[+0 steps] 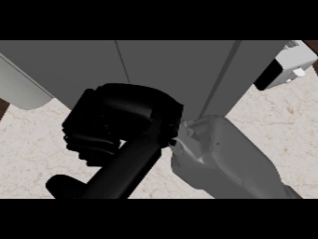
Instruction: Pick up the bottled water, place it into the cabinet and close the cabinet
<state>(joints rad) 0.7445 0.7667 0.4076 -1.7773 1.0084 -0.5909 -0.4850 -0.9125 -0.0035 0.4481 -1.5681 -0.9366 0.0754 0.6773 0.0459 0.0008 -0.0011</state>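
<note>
Far left: a pale grey panel (17, 79) w/ a rounded corner is hanging over the marble counter (24, 154), touching the cabinet's left side; can't tell if it's the door. The grey cabinet (168, 65) is filling the top centre, w/ thin vertical seams running down its front.

Centre: the right hand (120, 121) is sitting up close in front of the cabinet's lower edge, showing as one big black mass and covering part of the front. A long black part of it is stretching down-left toward the view's bottom edge. Can't tell whether the hand is wide, narrow, or holding anything, since it's all black on black. The bottled water isn't showing anywhere, so I can't say where it is.

Right of centre: the grey forearm (230, 158) is coming in from the lower right and meeting the hand near the cabinet's corner.

Top right: a white-and-black object (288, 65) is sitting beside the cabinet's right side, at the counter's far edge.
</note>
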